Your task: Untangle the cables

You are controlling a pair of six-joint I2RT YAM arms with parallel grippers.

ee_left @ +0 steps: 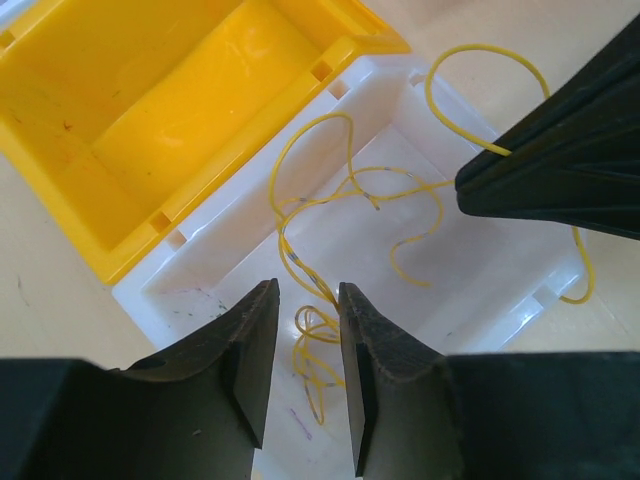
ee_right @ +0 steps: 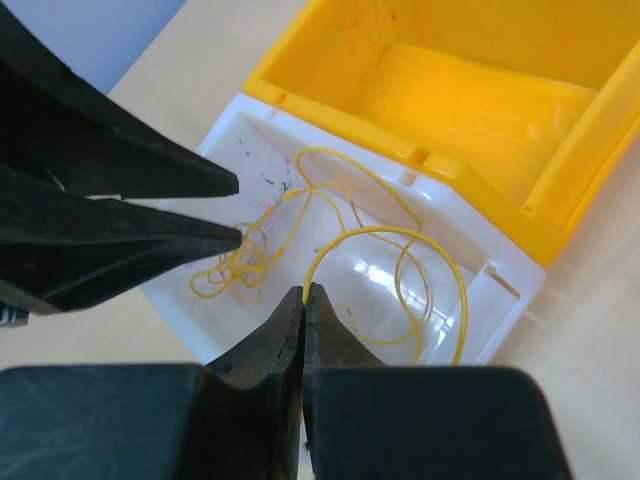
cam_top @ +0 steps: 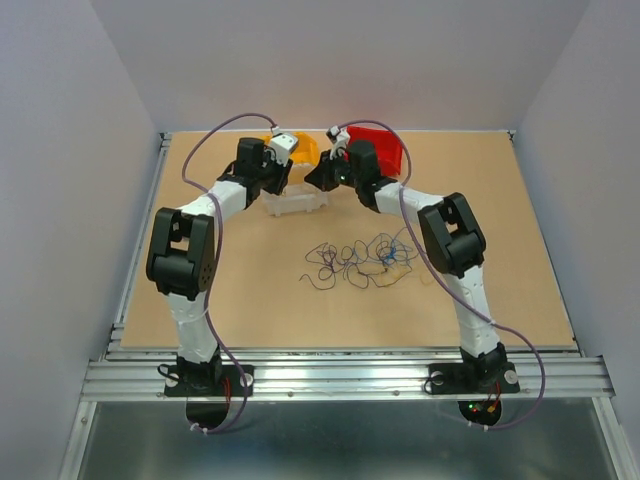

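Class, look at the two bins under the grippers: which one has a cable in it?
The clear white bin: the yellow cable curls inside it, while the yellow bin beside it looks empty.

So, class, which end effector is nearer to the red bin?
Right. The right end effector is over the clear bin, just left of the red bin; the left end effector is over the same bin but further left, by the yellow bin.

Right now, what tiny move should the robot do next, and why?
Probably draw the right pincer away from the left one. It is shut on the yellow wire, most of which still lies in the white bin; the left pincer is open, gripping nothing.
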